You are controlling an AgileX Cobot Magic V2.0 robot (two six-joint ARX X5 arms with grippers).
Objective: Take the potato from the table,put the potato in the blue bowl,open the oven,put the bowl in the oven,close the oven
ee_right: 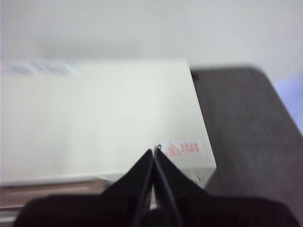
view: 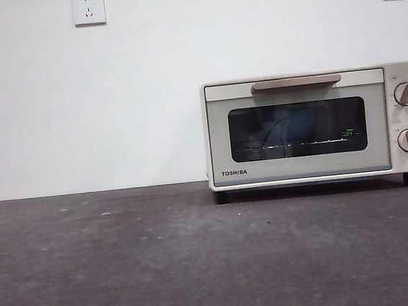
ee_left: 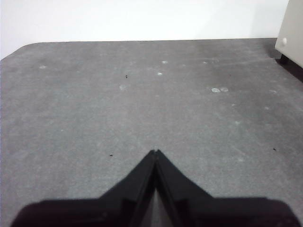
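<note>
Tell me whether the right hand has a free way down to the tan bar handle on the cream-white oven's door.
Probably yes. The right hand, jaws shut, hovers above the cream-white boxy oven near its front edge, and nothing lies between it and the tan bar handle. It would need to open before gripping.

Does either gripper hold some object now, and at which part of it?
Nothing is held. The left gripper is shut over the bare table; the right gripper is shut above the top of the oven.
</note>
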